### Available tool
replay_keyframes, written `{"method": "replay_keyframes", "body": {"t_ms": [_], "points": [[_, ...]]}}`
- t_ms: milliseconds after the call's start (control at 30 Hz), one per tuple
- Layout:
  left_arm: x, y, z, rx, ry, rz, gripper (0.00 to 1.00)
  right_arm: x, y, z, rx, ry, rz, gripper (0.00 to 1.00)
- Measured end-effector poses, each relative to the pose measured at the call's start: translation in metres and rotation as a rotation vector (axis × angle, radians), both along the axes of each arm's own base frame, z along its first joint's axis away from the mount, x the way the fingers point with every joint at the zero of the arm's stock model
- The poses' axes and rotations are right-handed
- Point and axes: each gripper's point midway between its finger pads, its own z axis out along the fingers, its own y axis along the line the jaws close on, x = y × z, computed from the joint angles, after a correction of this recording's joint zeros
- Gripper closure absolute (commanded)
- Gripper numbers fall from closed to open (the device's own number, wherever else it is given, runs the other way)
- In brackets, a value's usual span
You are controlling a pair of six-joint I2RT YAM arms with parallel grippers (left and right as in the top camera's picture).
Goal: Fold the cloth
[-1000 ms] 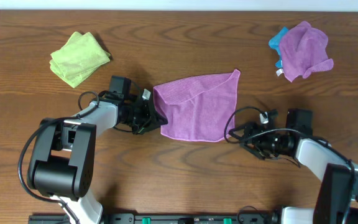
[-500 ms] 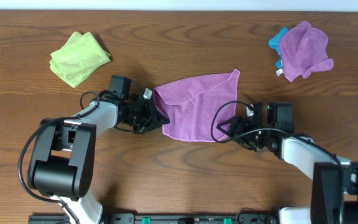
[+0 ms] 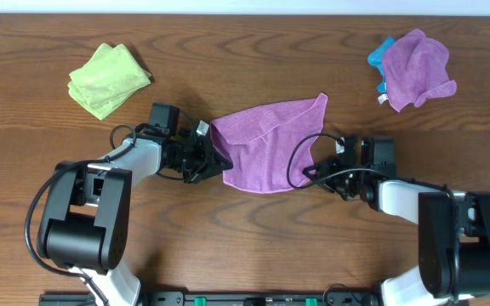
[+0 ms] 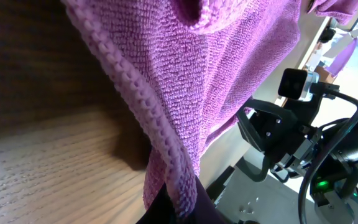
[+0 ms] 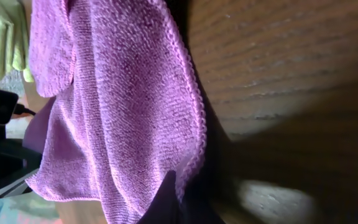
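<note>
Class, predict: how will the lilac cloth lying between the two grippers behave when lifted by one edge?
Probably floppy: the cloth sags in folds from the left gripper pinching its edge. Its nubby pile likely resists slipping; the thin sheet looks light.

Wood table [image 3: 249, 242]: lilac cloth [image 3: 270, 153] centre, green cloth [image 3: 107, 79] far-left, purple-blue bundle [image 3: 411, 68] far-right.

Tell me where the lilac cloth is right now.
Overhead, the cloth lies centre-frame between the two hands: the left hand at its left edge, the right hand at its lower right corner.
</note>
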Motion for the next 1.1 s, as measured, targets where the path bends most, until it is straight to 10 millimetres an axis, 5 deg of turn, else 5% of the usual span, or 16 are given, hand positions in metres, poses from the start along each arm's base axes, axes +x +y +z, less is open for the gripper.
{"method": "replay_keyframes", "body": {"t_ms": [233,300,533,667,833,1100], "points": [[0.001,-0.001,0.003,-0.011,0.0,-0.001,0.94,0.003,0.001,0.004,-0.011,-0.037,0.036,0.99],[0.015,-0.004,0.015,-0.018,-0.025,0.01,0.94,0.012,0.001,0.016,-0.016,-0.081,0.04,0.99],[0.091,-0.012,0.095,-0.033,-0.252,0.076,0.94,0.081,0.003,0.133,-0.023,-0.446,0.039,0.99],[0.116,-0.009,0.122,-0.004,-0.33,0.127,0.94,0.107,0.0,0.175,-0.047,-0.565,0.028,0.99],[0.149,0.002,0.14,0.033,-0.448,0.222,0.94,0.133,-0.007,0.202,-0.108,-0.655,0.004,0.99],[0.194,0.031,0.162,0.098,-0.6,0.411,0.94,0.201,-0.01,0.207,-0.16,-0.69,-0.003,0.99]]}}
